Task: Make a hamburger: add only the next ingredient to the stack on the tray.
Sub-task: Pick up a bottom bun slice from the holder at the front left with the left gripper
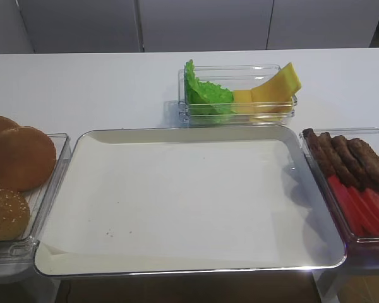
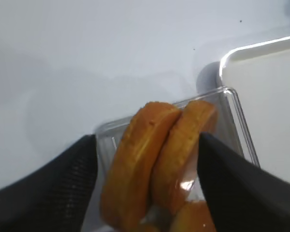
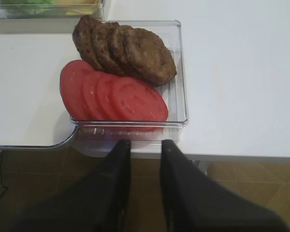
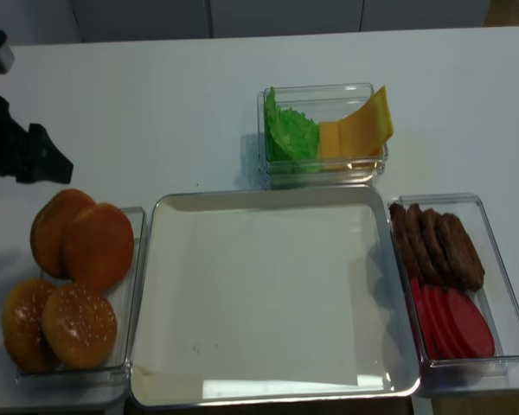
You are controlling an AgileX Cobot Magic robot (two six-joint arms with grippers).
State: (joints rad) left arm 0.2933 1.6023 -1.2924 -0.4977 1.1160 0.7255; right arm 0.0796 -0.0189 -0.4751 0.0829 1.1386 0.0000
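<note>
The tray (image 1: 82, 189) (image 4: 156, 346) is lined with white paper, and no stack shows on it. Two smooth golden-brown bun halves (image 4: 99, 246) (image 1: 22, 158) lean together in a clear container (image 4: 137, 259) left of the tray. In the left wrist view the same bun halves (image 2: 137, 164) stand on edge, framed by my left gripper (image 2: 146, 140). It is open wide and touches neither. From above, the left gripper (image 4: 35, 156) hovers behind and left of that container. My right gripper (image 3: 145, 142) is open and empty, off the table's front edge.
Two sesame-seeded buns (image 4: 60, 324) fill the front of the bun container. A clear box of lettuce (image 4: 290, 134) and cheese (image 4: 359, 130) stands behind the tray. On the right, a container (image 3: 181, 72) holds patties (image 3: 130, 50) and tomato slices (image 3: 116, 96).
</note>
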